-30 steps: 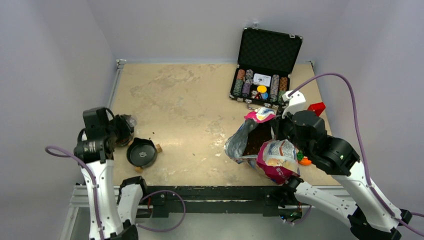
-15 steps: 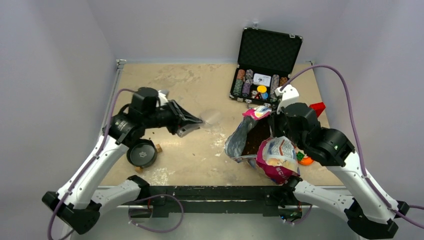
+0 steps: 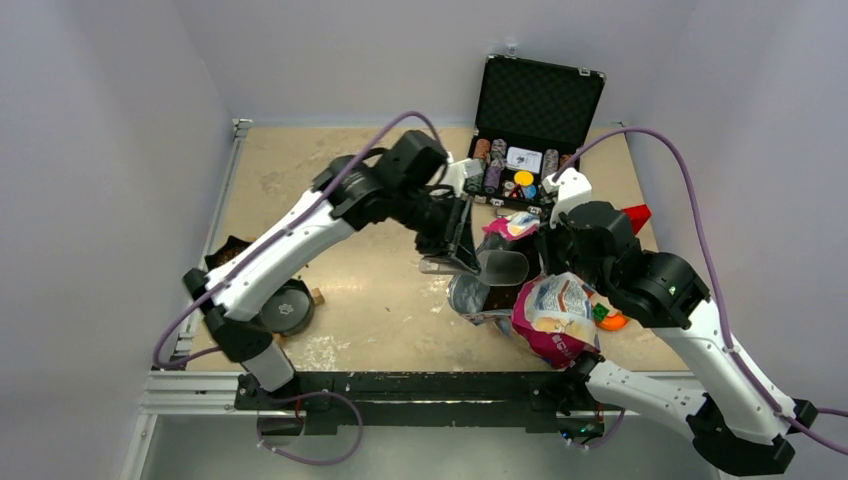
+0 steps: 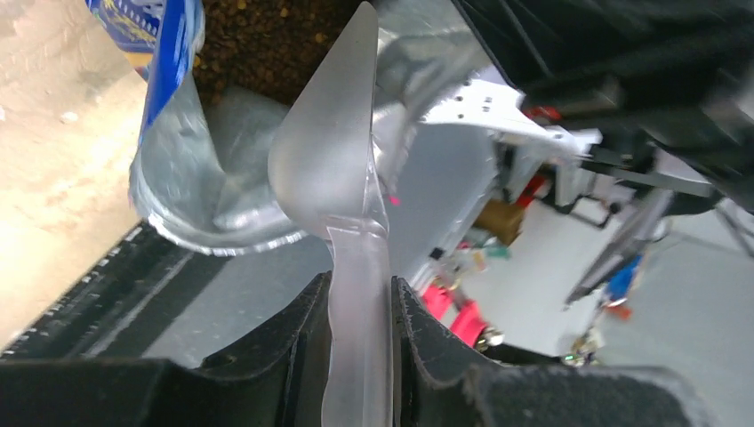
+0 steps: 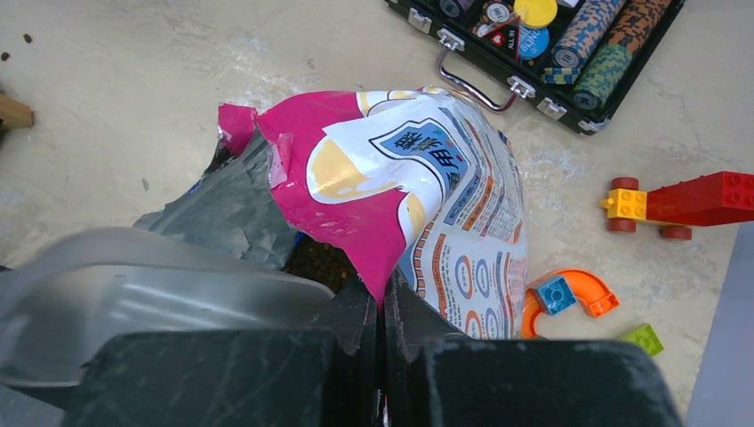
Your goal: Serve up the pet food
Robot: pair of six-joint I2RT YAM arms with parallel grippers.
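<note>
The pet food (image 4: 267,36) is a mass of small brown pellets inside an open pink and white bag (image 3: 550,315), also seen as pet food (image 5: 316,258) in the right wrist view. My right gripper (image 5: 382,285) is shut on the bag's (image 5: 427,187) pink rim, holding its mouth open. My left gripper (image 4: 360,285) is shut on the handle of a clear plastic scoop (image 4: 324,160). The scoop's (image 3: 500,265) empty bowl hangs at the bag's silver-lined mouth, just short of the pellets. From above, the left gripper (image 3: 462,240) reaches in from the left.
A black bowl (image 3: 283,305) sits at the near left, partly under the left arm. An open case of poker chips (image 3: 530,130) stands at the back. A red toy car (image 5: 685,200), an orange curved piece (image 5: 569,294) and a green brick (image 5: 642,338) lie right of the bag.
My left arm has swung from beside the black bowl across the table to the bag, carrying the scoop. The right gripper has kept its hold on the bag.
</note>
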